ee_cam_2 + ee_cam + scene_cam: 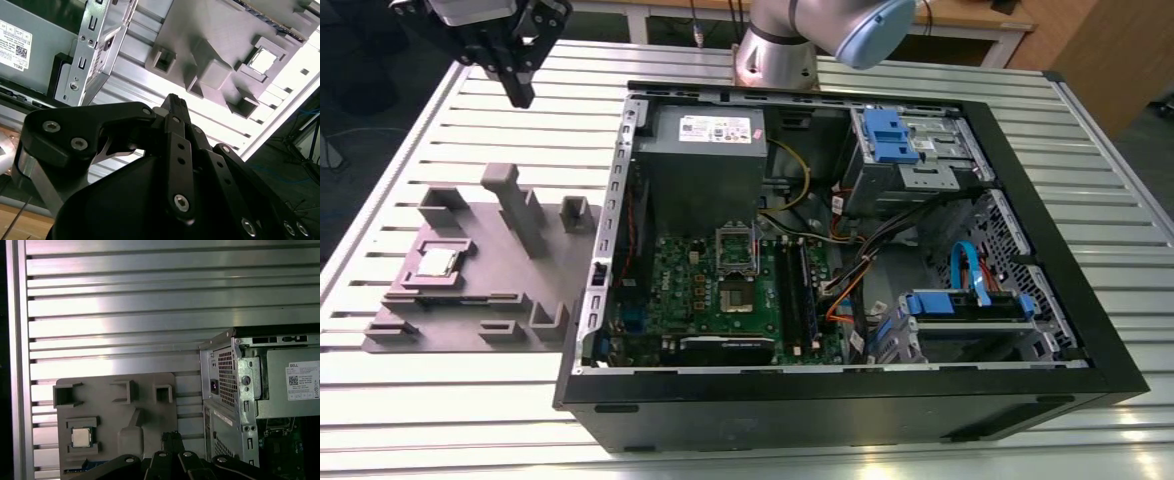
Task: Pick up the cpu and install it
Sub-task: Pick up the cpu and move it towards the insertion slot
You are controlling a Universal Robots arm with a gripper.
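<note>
- Covering most of the slatted metal table: black computer case, laid flat with the open side up.
- Rises behind the case, at the far edge of the table: grey robot arm.
- Occupies the near part of the case, toward the exterior view's left: green motherboard.
- Lies on the table just beside the case, on the exterior view's left: grey holder plate with several upright posts and pockets; seen also in both wrist views.
- Sits in the far corner of the case, next to the holder side: grey power supply with a white label.
- Hangs in the air over the table's far corner at the exterior view's left, beyond the holder plate: black gripper; fingers pressed together, grasps nothing, touches nothing; seen the same in both wrist views.
- Sits on the motherboard, with a dark centre and nothing in it: square socket.
- Rests flat in a square pocket of the holder plate, silvery top up, well apart from the gripper and outside the case: cpu; seen in both wrist views too.
</note>
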